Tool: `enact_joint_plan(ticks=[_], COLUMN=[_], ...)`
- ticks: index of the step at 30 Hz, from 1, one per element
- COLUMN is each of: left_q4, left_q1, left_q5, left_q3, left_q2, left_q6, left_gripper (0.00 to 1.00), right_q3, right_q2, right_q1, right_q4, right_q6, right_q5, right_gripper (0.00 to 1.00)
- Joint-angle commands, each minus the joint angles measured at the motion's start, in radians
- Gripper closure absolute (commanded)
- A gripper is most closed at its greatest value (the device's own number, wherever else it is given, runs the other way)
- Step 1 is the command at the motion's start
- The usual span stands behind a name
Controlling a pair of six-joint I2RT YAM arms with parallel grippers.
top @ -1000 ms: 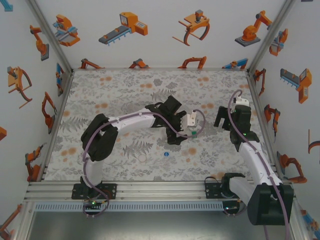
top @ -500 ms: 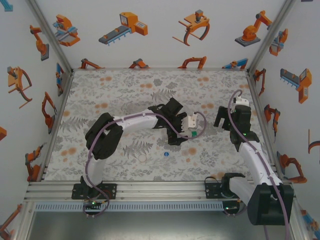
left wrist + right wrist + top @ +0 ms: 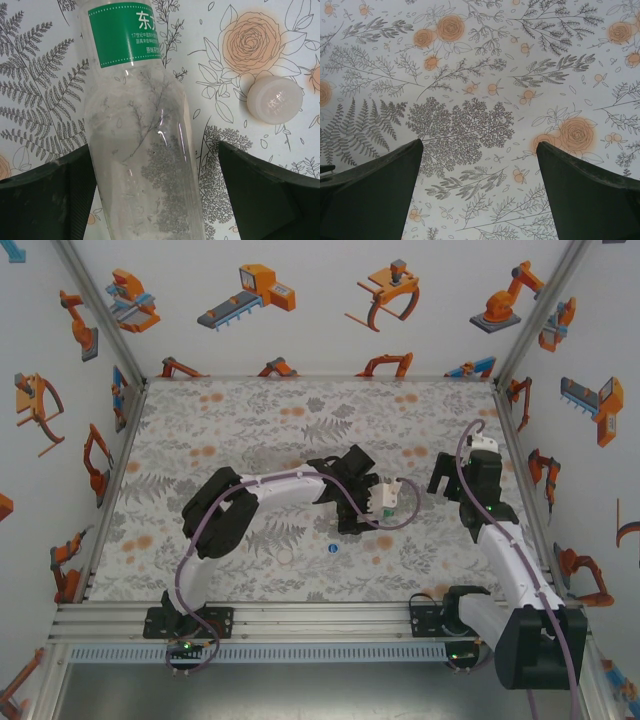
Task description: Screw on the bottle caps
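A clear bottle (image 3: pixel 145 150) with a green label lies on the patterned mat, running lengthwise between the fingers of my left gripper (image 3: pixel 156 147). The left finger (image 3: pixel 55 195) rests against the bottle's side, while the right finger (image 3: pixel 265 195) stands a little off it, so the jaws are open around it. A white cap (image 3: pixel 274 99) lies on the mat just right of the bottle. In the top view my left gripper (image 3: pixel 352 492) is at mid-table, and a blue cap (image 3: pixel 332 549) lies just in front of it. My right gripper (image 3: pixel 442 478), also (image 3: pixel 479 144), hangs open over bare mat.
The floral mat (image 3: pixel 230 430) covers the table between white walls (image 3: pixel 60 440) printed with orange robot pictures. An aluminium rail (image 3: pixel 320 618) runs along the near edge by the arm bases. The right arm's elbow (image 3: pixel 540 645) bulks at the near right corner.
My left arm has shifted slightly right and toward the near edge, and its jaws have narrowed around the bottle. The right arm has not moved.
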Motion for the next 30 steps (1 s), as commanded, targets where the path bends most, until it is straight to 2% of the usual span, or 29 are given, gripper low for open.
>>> enact_joint_plan(ticks=[1,8,16,21,25,30], left_q4=[-0.030,-0.034,-0.032,0.000,0.055,0.173], left_q1=[-0.004,-0.004,-0.002,0.010,0.032,0.081], left_q5=[-0.010,-0.012,-0.014,-0.007,0.005,0.032], left_q3=[0.018,0.013,0.013,0.004,-0.022,-0.124], left_q2=[0.020,0.021,0.019,-0.004,-0.069,-0.230], left_q6=[0.026,0.023,0.016,-0.014,-0.079,-0.181], left_gripper=[0.14,0.20,0.46,0.53,0.59,0.65], right_q3=[-0.014,-0.014,-0.014,-0.013,-0.018,-0.022], right_q2=[0.001,0.003,0.001,-0.004,-0.018,-0.052], right_q1=[0.000,0.000,-0.001,-0.001,0.000,0.000], right_q4=[-0.001,0.001,0.001,0.001,0.004,-0.002], right_q6=[0.008,0.009,0.009,0.009,0.011,0.012], right_q5=[-0.008,-0.008,-0.006,0.001,0.020,0.049], right_gripper=[0.14,0.14,0.14,0.14,0.14,0.14])
